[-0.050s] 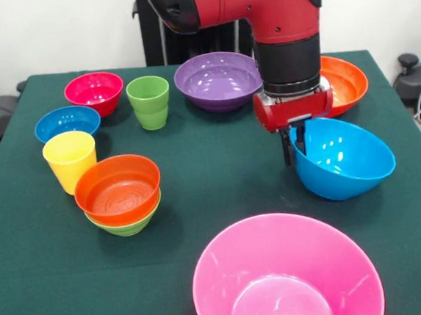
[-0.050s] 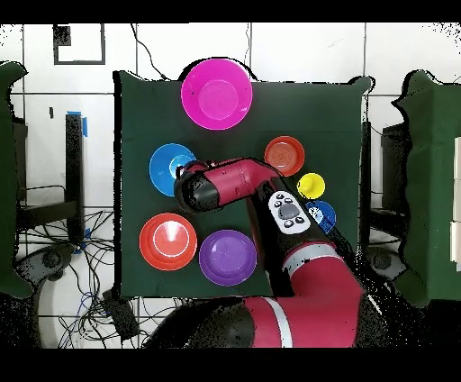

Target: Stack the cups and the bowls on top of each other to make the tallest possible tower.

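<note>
My gripper (image 1: 293,144) is shut on the near-left rim of the large light blue bowl (image 1: 347,159), which hangs tilted at the table's right. From above, the arm's end covers that bowl's (image 2: 166,168) edge. The tower (image 1: 119,195) is a small orange-red bowl (image 1: 117,186) nested in a small light green bowl (image 1: 130,226), left of centre. A yellow cup (image 1: 70,161) stands just left of it. The green cup (image 1: 149,102) stands further back. The large pink bowl (image 1: 287,276) sits at the front edge.
At the back are the large purple bowl (image 1: 218,79) and the large orange bowl (image 1: 345,81), partly behind the arm. A small magenta-red bowl (image 1: 94,90) and a small dark blue bowl (image 1: 66,122) sit at the back left. Dark green cloth (image 1: 219,171) covers the table.
</note>
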{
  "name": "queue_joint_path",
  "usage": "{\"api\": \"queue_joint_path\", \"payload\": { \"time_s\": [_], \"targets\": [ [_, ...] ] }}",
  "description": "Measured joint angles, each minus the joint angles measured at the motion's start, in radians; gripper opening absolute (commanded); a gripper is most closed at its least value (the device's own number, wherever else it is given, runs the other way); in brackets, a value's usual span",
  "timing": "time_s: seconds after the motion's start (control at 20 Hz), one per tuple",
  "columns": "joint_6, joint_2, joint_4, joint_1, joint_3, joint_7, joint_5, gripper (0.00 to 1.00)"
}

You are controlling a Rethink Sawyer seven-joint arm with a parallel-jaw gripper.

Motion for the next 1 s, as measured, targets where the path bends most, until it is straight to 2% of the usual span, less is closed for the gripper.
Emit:
{"api": "queue_joint_path", "payload": {
  "time_s": [0.3, 0.45, 0.6, 1.0],
  "targets": [
    [0.0, -0.027, 0.006, -0.055, 0.033, 0.0, 0.0, 0.0],
    [0.003, -0.048, 0.023, -0.104, 0.075, 0.0, 0.001, 0.0],
    [0.031, -0.082, 0.058, -0.185, 0.152, 0.0, 0.011, 0.0],
    [0.158, -0.119, 0.104, -0.331, 0.306, 0.0, 0.067, 0.0]
  ]
}}
